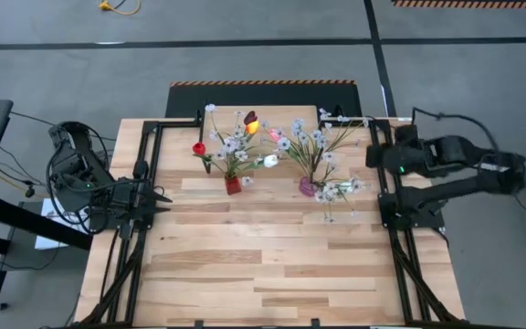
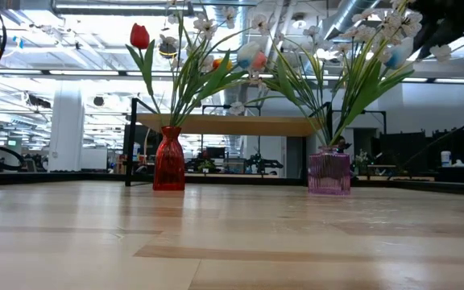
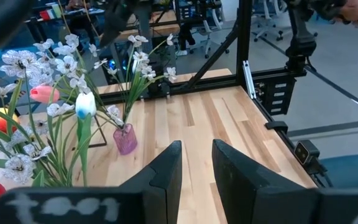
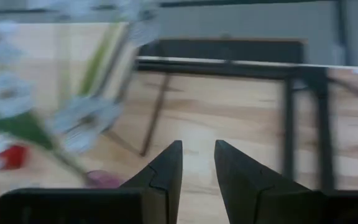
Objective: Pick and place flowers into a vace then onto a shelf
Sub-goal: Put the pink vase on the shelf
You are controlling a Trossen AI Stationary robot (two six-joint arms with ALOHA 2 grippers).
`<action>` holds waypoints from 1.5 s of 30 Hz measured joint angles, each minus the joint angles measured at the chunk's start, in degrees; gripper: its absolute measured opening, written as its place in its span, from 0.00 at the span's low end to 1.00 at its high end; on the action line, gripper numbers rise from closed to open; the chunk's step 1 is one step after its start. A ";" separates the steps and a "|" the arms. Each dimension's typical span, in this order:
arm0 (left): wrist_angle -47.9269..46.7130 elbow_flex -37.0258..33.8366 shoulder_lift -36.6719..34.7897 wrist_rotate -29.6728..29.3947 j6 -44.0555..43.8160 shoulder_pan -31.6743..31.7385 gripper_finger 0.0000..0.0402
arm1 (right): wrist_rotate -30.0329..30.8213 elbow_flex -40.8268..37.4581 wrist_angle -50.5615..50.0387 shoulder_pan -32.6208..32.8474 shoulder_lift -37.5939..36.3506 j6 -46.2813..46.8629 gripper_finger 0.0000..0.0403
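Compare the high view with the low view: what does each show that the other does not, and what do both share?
Only the high view shows both arms: the left gripper at the table's left edge, the right gripper at its right edge.

Only the low view shows the shelf raised on thin dark legs behind the vases.

Both show the red vase and purple vase holding flowers.

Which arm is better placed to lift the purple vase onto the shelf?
Probably right: the right gripper sits beside the purple vase, while the left gripper waits beyond the red vase.
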 joint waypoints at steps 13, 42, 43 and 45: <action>0.00 0.00 0.00 0.23 -1.29 0.00 0.20 | -25.49 0.37 10.51 -44.22 8.64 -31.88 0.22; -0.03 0.00 0.02 1.16 -1.86 0.00 0.20 | -31.08 -4.34 19.50 -51.75 5.46 -29.56 0.22; -0.03 0.00 0.02 1.18 -2.04 0.00 0.20 | -30.45 -4.34 19.41 -52.25 5.16 -28.87 0.22; -0.04 0.00 0.02 1.36 -2.06 0.00 0.20 | -29.66 -4.34 19.21 -53.63 4.83 -28.47 0.22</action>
